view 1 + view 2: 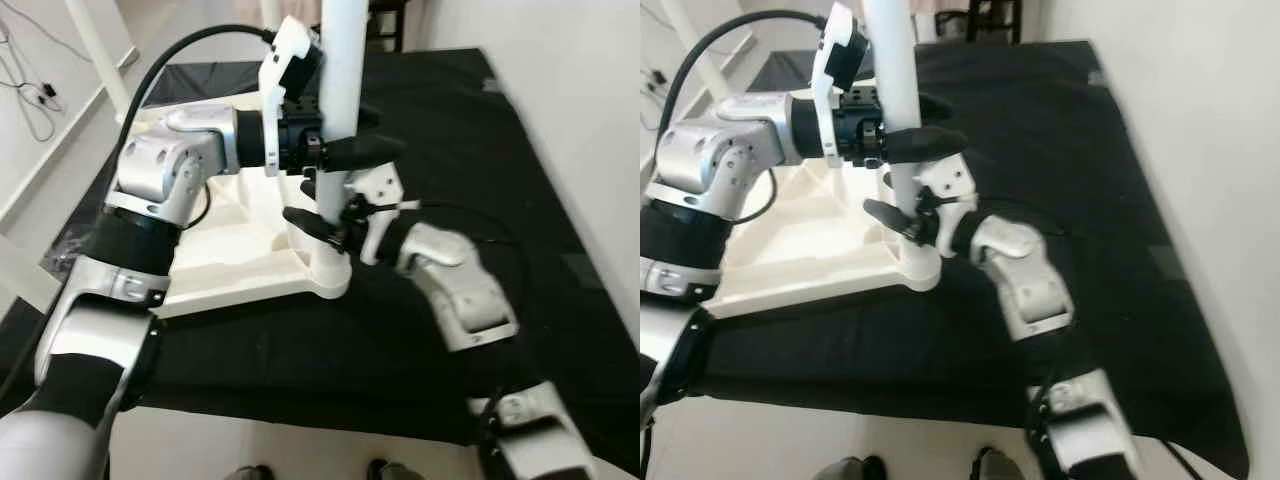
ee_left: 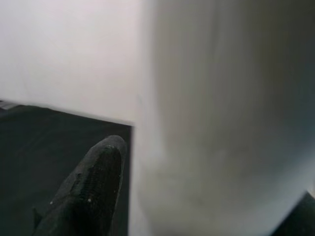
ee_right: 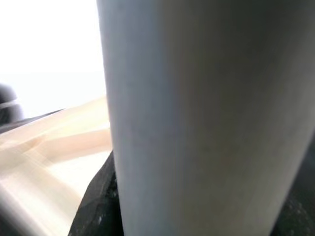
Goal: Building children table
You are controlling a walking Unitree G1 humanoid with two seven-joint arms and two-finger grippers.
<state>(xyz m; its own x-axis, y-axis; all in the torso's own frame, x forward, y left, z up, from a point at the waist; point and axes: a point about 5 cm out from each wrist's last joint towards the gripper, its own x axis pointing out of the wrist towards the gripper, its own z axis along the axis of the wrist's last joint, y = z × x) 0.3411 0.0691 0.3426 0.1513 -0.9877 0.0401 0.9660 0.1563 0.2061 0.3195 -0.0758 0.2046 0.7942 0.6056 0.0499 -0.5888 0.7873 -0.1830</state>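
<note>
Tabletop (image 1: 230, 262), white and laid upside down, is seen on a black mat (image 1: 470, 150) spread over a work table (image 1: 300, 445). A white table leg (image 1: 343, 60) stands upright in the socket at the tabletop's near right corner. The left gripper (image 1: 350, 135) is reached across from a bent silver arm, its black fingers closed around the leg high up. The right gripper (image 1: 325, 222) is bent inward from the right and clamped on the same leg just above the socket. In the left wrist view, one black finger (image 2: 91, 189) lies beside the blurred leg. A white wall (image 1: 1200, 120) borders the mat's right edge, and cables (image 1: 30, 95) lie beyond its far left corner.
</note>
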